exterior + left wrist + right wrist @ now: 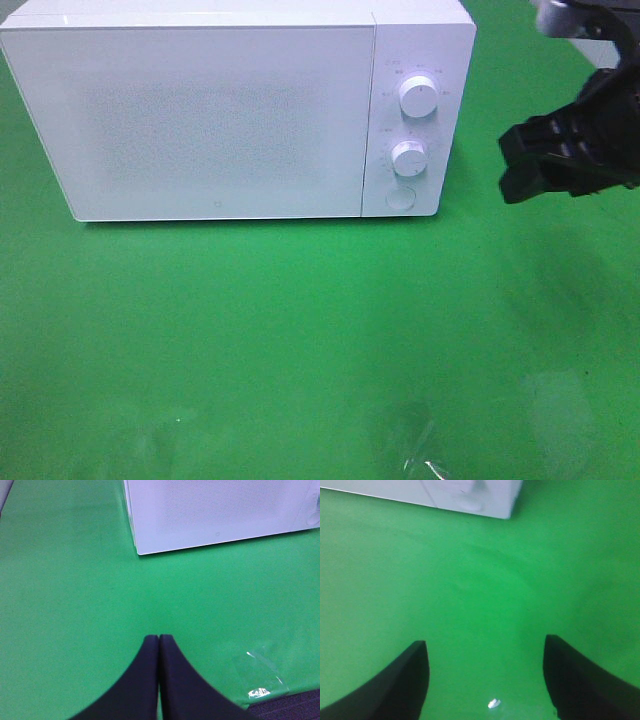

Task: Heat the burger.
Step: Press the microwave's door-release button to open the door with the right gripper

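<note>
With the burger nowhere in view, perhaps behind the shut door of the microwave [200, 110], the right gripper [485, 640], jaws wide apart and empty, could slip off a knob [417, 97] or shove the microwave, while the left gripper [159, 637] is pressed together.

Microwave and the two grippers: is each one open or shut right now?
Microwave: door shut.
Left gripper: shut, holding nothing.
Right gripper: open, empty.
Burger: not in sight.
</note>
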